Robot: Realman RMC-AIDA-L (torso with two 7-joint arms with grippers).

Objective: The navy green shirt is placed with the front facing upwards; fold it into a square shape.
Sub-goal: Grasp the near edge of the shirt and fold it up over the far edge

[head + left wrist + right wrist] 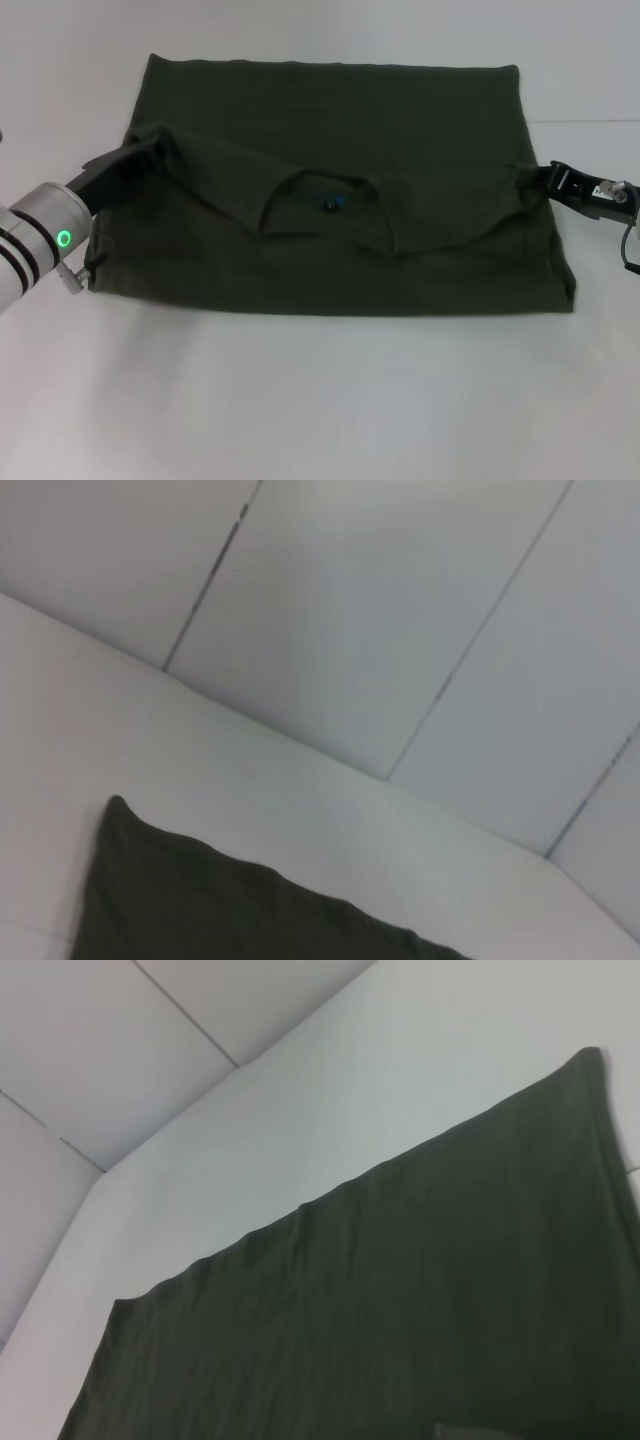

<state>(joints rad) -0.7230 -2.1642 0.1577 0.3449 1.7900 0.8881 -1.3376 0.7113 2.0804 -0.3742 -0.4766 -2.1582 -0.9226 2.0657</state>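
Both our arms reach in low from opposite sides of the tabletop.

Our left arm enters from the tabletop's left edge, its silver wrist cuff showing black bands and a lit green ring, the forearm angled inward toward the far side. Our left gripper point(150, 152) is a black assembly extending from that cuff, its tip pressed in at the cloth's left edge; we cannot see how its fingers stand. Our right arm comes in from the tabletop's right edge, lying nearly level, with a cable looping down behind the wrist. Our right gripper point(535, 177) is dark, its tip meeting the cloth's right edge; its fingers are likewise hidden.
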